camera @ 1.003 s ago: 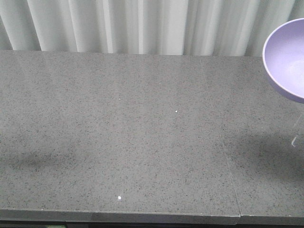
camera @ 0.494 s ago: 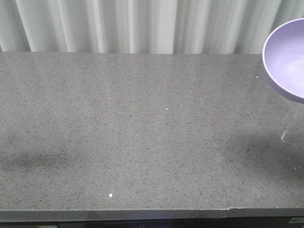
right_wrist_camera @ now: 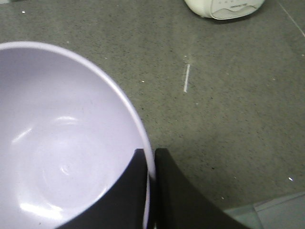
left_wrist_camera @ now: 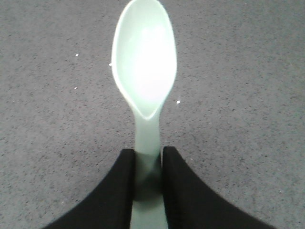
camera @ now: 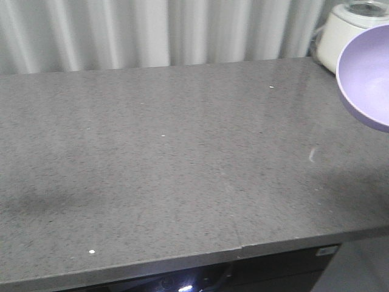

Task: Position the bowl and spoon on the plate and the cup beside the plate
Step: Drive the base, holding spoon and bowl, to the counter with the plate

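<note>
The lavender bowl (right_wrist_camera: 66, 143) hangs above the grey counter, held by its rim; my right gripper (right_wrist_camera: 150, 157) is shut on that rim, one finger inside the bowl and one outside. In the front view the bowl (camera: 368, 79) shows at the right edge. My left gripper (left_wrist_camera: 147, 157) is shut on the flat handle of the pale mint-green spoon (left_wrist_camera: 144, 62), whose scoop points away from me over the counter. The plate and the cup are out of view.
A white appliance (camera: 349, 33) stands at the counter's back right, also seen as a white appliance (right_wrist_camera: 224, 7) in the right wrist view. The grey speckled counter (camera: 170, 158) has a seam and its front edge runs along the bottom. Pale curtains hang behind.
The front view has swung to the right: the counter slid left and the white appliance came into sight. The bowl keeps its place at the right edge of the view.
</note>
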`<state>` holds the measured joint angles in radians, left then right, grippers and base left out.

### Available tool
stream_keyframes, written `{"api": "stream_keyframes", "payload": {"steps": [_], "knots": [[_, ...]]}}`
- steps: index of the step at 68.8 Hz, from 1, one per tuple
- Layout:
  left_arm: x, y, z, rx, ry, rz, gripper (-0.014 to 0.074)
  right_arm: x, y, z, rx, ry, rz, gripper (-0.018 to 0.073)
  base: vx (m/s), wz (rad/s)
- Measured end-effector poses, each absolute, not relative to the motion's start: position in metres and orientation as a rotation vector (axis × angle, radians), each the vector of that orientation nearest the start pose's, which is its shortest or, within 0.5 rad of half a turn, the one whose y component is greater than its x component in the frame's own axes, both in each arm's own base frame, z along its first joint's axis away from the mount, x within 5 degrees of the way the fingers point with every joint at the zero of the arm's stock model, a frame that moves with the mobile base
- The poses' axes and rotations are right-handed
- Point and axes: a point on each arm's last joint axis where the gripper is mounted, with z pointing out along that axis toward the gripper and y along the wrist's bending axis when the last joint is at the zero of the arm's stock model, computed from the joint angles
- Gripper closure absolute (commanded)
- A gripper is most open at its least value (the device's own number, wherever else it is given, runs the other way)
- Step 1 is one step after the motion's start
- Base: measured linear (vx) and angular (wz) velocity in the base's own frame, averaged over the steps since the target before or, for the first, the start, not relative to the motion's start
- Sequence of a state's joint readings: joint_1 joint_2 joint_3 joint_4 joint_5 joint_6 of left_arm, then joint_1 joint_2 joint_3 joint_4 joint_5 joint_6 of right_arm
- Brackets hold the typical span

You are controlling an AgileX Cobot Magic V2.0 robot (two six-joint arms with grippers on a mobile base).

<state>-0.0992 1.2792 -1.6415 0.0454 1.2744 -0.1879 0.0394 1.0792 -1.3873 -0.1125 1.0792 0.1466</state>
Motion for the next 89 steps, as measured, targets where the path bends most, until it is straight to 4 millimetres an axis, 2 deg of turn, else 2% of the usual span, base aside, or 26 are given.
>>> {"api": "stream_keyframes", "payload": {"steps": [89], "knots": [[0.233,-0.0192,0.4665,-0.111,2.393,-0.076,0.0603,0.1942,-0.0014,0.4499,0.114,2.245,-0.04,0.0566,-0.01,-0.39]]}}
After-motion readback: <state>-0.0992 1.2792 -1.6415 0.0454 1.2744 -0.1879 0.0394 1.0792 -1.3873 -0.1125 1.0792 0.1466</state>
